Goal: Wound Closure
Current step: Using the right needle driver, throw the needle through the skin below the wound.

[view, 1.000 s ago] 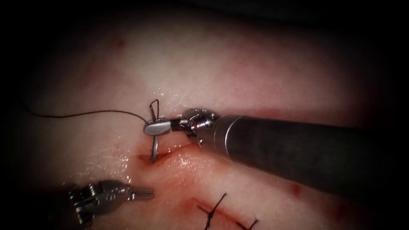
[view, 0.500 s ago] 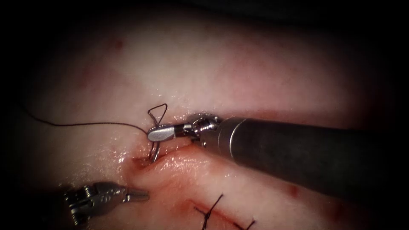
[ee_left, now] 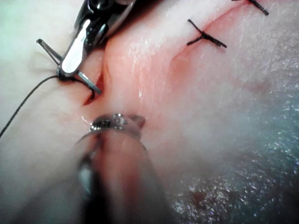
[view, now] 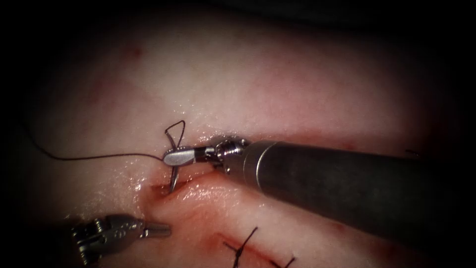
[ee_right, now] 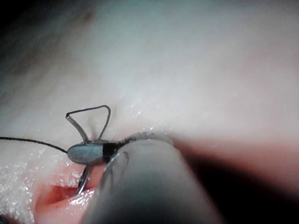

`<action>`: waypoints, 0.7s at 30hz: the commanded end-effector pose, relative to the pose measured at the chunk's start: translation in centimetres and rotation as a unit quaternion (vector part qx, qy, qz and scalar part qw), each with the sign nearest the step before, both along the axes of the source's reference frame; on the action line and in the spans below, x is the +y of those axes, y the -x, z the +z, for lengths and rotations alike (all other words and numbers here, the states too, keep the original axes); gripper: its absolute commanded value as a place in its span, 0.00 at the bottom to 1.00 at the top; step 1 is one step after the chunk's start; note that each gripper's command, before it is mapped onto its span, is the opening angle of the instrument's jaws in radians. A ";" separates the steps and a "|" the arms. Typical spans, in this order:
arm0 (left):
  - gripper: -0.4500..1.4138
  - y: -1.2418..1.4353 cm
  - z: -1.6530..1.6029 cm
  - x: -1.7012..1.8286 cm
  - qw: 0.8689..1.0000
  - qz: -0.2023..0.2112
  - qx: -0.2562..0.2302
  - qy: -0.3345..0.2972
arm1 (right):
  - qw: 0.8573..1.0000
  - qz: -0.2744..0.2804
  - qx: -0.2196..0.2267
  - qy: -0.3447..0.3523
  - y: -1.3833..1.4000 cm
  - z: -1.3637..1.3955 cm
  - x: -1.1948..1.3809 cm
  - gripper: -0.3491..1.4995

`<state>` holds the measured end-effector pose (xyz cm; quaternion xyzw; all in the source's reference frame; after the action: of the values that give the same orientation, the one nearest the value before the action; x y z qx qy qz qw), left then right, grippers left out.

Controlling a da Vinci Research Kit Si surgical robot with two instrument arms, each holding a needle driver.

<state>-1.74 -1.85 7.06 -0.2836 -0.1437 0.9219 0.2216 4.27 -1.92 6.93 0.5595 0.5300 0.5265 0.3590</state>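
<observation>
My right tool comes in from the right, its jaws shut on the curved needle near the middle of its curve. The needle's tip points down into the left end of the open cut in the tissue; how deep it sits is hidden. Dark thread loops above the jaws and trails off left. My left tool lies below and left of the cut, shut and holding nothing. In the right wrist view the jaws hold the needle over the cut. In the left wrist view the needle meets the cut.
Two finished dark stitches cross the cut further down and right, one also seen as a stitch in the left wrist view. Red fluid wets the cut's edges. The right tool's thick shaft lies across the right side.
The right tool with the needle dipped toward the cut, then shifted slightly left; the cut's edges gape wider. The thread loop shifted with it. The left tool drifted a little left.
</observation>
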 end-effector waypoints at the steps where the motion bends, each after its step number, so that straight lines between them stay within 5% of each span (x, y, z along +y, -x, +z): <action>1: 0.00 0.03 0.05 0.00 1.000 0.001 -0.001 0.000 | 1.000 -0.001 0.001 0.001 -0.11 0.05 -0.02 0.00; 10: 0.00 -0.26 0.02 -0.10 1.000 0.000 0.003 -0.010 | 1.000 0.003 -0.001 0.004 -0.20 0.04 -0.08 0.00; 21: 0.00 -0.22 0.01 -0.11 1.000 -0.001 0.003 -0.014 | 1.000 0.010 0.003 0.007 -0.29 0.00 -0.13 0.00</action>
<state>-1.47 -1.98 6.99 -0.2771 -0.1564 0.9205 0.2268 4.46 -2.05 6.89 0.5512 0.5399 0.5266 0.3567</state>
